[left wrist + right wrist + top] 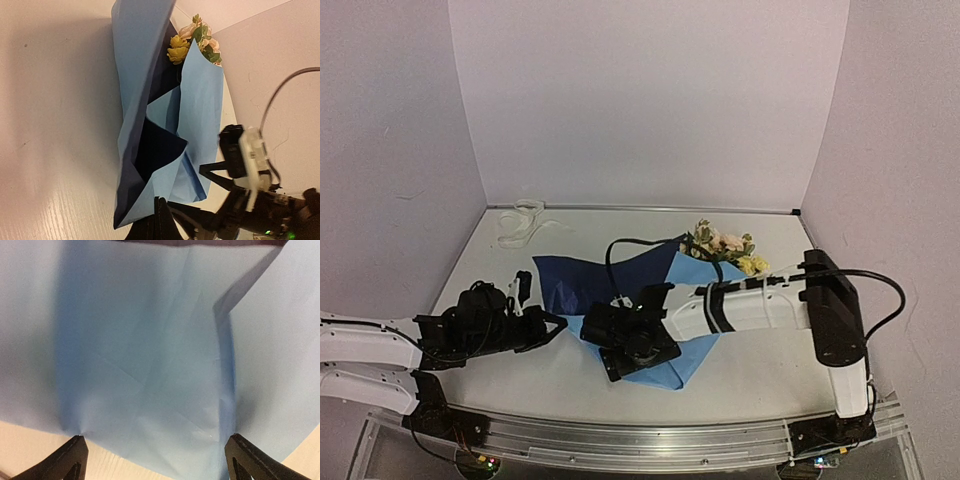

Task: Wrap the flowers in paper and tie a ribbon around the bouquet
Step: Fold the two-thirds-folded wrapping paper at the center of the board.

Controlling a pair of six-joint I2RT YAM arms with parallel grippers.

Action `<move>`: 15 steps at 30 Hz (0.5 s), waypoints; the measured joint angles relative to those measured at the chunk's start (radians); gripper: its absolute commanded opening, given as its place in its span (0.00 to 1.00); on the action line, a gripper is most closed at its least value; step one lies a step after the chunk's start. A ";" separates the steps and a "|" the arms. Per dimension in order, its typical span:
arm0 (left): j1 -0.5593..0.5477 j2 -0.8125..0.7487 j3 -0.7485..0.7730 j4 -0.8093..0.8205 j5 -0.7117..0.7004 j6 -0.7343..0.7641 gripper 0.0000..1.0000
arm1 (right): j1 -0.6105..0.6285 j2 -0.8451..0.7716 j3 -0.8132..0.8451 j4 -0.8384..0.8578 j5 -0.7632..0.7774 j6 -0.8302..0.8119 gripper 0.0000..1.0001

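Hovering my right gripper (155,462) over the paper (150,340), jaws standing wide apart; left gripper (552,325) is sitting beside the paper, jaws together; flowers (725,245) are poking from its far end.

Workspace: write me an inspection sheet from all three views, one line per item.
Surface: pale table with a faint wood grain.
Job's things: paper partly folded around the flowers, blooms poking out the far end; ribbon loose in the far left corner, apart from both.
Clutter: nothing seen.
Grippers: left gripper shut, beside the paper's left edge, contact unclear; right gripper open, pointing down over the light blue side.
Cables: black cable loops over the paper from the right arm.
Surroundings: plain white walls on three sides; metal rail along the near edge.
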 measured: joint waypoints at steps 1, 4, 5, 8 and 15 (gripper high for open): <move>0.000 0.000 0.000 0.000 -0.002 0.002 0.00 | 0.000 -0.029 -0.010 0.007 0.000 -0.004 0.98; 0.000 0.005 0.008 -0.007 -0.001 0.019 0.00 | -0.001 -0.143 -0.059 0.033 0.003 -0.008 0.98; 0.000 0.011 0.013 -0.007 0.000 0.024 0.00 | -0.003 -0.187 -0.085 0.041 0.007 -0.003 0.98; -0.002 0.036 0.036 -0.006 0.007 0.045 0.00 | -0.018 -0.333 -0.203 0.079 0.017 0.033 0.96; -0.006 0.095 0.086 0.005 0.033 0.092 0.00 | -0.192 -0.660 -0.654 0.238 -0.016 0.141 0.88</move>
